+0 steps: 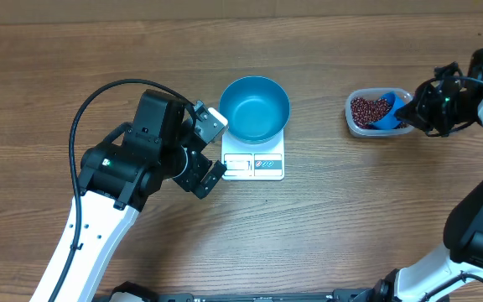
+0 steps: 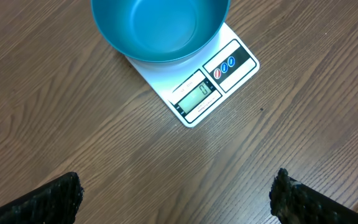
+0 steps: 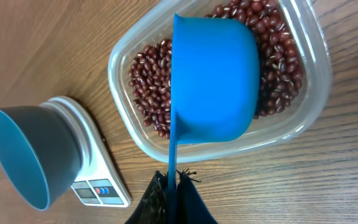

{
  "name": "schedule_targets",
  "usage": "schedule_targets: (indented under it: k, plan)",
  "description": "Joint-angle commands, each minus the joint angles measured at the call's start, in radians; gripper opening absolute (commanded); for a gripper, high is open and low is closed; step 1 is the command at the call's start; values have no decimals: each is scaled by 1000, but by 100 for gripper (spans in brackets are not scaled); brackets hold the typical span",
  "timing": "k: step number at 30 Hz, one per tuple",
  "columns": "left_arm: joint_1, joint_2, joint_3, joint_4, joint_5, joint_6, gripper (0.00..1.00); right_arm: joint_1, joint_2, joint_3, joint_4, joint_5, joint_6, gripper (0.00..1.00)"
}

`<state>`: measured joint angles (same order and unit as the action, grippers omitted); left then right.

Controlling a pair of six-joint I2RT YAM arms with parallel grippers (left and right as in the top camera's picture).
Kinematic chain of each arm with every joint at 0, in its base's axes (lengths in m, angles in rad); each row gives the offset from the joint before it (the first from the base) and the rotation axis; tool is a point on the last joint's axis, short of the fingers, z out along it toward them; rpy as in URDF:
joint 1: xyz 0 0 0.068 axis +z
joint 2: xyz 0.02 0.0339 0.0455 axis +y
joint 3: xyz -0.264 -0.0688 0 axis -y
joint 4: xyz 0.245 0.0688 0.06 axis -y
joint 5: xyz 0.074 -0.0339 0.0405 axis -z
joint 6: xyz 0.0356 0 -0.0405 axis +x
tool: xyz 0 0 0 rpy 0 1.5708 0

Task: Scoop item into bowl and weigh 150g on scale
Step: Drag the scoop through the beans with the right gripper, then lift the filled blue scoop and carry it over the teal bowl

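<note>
Leftward, the left gripper [image 1: 214, 148] is shown wide open and empty just beside the scale [image 1: 253, 165], on which the empty bowl [image 1: 255, 109] is seated; a nudge there would upset the reading. Rightward, the beans [image 3: 148, 81] are seen in the clear tub [image 3: 309, 93], with the scoop [image 3: 213, 74] over them and its thin handle pinched by the closed right gripper [image 3: 173, 196]. Beans may be spilled onto the table [image 1: 57, 50] if that handle pivots.

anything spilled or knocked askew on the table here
Nothing stands out. The beans all lie inside the clear tub, none on the table; the blue bowl sits upright and empty on the scale; the right claw holds the scoop at the tub.
</note>
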<state>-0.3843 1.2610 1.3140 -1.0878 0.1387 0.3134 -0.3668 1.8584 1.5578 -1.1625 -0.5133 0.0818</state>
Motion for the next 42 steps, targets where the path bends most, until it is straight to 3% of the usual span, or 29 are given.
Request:
schedule_targets:
  k: [1, 29, 42]
  plan:
    - [-1, -6, 24, -1, 10, -14, 99, -47, 1, -1, 7, -120, -13, 4]
    - [-1, -6, 24, -1, 10, -14, 100, -197, 1, -1, -131, -370, -172, 4]
    - [-1, -6, 24, -1, 10, -14, 99, -204, 1, -1, -220, -597, -301, 4]
